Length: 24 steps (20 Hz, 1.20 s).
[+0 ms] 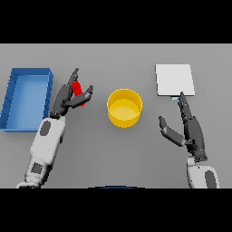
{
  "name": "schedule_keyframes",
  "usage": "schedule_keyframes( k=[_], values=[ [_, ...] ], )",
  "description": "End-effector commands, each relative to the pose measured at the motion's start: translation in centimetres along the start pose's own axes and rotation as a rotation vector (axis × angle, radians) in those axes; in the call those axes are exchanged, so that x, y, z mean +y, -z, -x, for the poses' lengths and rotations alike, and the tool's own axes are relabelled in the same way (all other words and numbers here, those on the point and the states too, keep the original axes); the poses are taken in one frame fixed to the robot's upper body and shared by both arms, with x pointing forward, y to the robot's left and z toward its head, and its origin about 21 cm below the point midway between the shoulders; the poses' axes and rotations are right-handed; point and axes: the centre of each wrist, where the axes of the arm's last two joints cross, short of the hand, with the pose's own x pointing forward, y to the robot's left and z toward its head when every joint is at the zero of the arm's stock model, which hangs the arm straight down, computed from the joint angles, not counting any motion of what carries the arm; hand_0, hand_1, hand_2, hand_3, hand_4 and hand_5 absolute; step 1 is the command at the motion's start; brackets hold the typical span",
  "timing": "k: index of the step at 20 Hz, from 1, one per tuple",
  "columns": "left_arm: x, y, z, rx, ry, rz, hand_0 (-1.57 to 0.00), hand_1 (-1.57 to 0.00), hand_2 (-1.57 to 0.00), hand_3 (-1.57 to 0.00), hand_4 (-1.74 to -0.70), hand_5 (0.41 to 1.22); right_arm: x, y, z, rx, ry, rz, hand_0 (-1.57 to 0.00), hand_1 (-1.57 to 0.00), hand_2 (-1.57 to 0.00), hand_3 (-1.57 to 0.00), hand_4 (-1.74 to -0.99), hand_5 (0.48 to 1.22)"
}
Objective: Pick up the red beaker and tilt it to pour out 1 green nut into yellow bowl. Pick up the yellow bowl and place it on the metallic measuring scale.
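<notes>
The bowl (124, 108) is sitting mid-frame, the tray (13, 97) lying at left, the scale (175, 79) lying upper right.

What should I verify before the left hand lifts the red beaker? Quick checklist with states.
1. Left hand around the red beaker: ok, fingers and thumb sit on either side of it.
2. Grip firm enough to lift: cannot tell, fingers hide the contact.
3. Green nut inside the beaker: cannot tell, none visible.
4. Round yellow bowl upright and free, right of the beaker: ok.
5. Flat metallic measuring scale bare on top: ok.
6. Right hand clear of the bowl: ok, open, just below the scale.
</notes>
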Motion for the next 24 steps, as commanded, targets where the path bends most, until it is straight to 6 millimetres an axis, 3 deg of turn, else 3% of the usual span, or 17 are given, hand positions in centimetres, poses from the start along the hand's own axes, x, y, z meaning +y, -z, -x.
schedule_keyframes(
  k=[1, 3, 4, 5, 6, 8, 12, 17, 24],
  values=[
    [-0.3, 0.2, -0.1, -0.023, 0.000, 0.001, 0.00, 0.00, 0.00, 0.00, -1.34, 0.725, -0.2, -0.1, 0.0, 0.001, 0.002, -0.001, 0.00, 0.00, 0.00, 0.00, -1.305, 0.681],
    [-0.3, 0.3, -0.1, -0.036, -0.017, -0.013, 0.00, 0.00, -0.03, 0.00, -1.39, 0.752, 0.0, -0.3, 0.0, 0.006, -0.007, -0.004, 0.00, 0.00, 0.00, 0.00, -1.295, 0.683],
    [-0.6, 0.6, -0.1, -0.027, -0.023, -0.022, -0.08, -0.08, -0.12, -0.08, -1.42, 0.770, -0.5, -0.2, -0.1, 0.000, -0.015, 0.004, 0.00, 0.00, 0.00, 0.00, -1.291, 0.684],
    [-0.6, 0.8, -0.2, -0.017, -0.042, -0.032, -0.25, -0.28, -0.31, -0.22, -1.44, 0.795, -0.4, -0.2, -0.2, -0.006, -0.009, 0.003, 0.00, 0.00, 0.00, 0.00, -1.289, 0.684],
    [-1.1, 0.9, -0.2, -0.009, -0.049, -0.037, -0.46, -0.48, -0.50, -0.49, -1.44, 0.881, -0.2, -0.2, -0.3, -0.010, -0.017, -0.002, 0.00, 0.00, 0.00, 0.00, -1.286, 0.685],
    [-1.2, 1.1, -0.1, -0.021, -0.007, -0.073, -0.86, -0.87, -0.89, -0.88, -1.44, 1.003, -0.2, 0.3, -0.4, 0.011, -0.013, 0.003, 0.00, 0.00, 0.00, 0.00, -1.283, 0.683],
    [-2.4, 1.3, 0.1, -0.070, 0.005, -0.081, -1.28, -1.29, -1.29, -1.29, -1.45, 1.132, -0.1, 0.1, 0.1, 0.001, -0.009, -0.007, 0.00, 0.00, 0.00, 0.00, -1.293, 0.682],
    [-1.9, 1.3, -0.4, -0.110, -0.022, -0.107, -1.48, -1.48, -1.48, -1.48, -1.64, 1.112, 0.3, 0.1, 0.3, -0.021, -0.011, -0.030, 0.00, 0.00, 0.00, 0.00, -1.281, 0.676],
    [-1.3, 1.6, -5.0, -0.220, 0.093, -0.106, -1.55, -1.55, -1.55, -1.55, -1.72, 1.101, 0.7, 0.4, -0.1, -0.031, -0.045, -0.026, 0.00, 0.00, 0.00, 0.00, -1.245, 0.673]
  ],
)
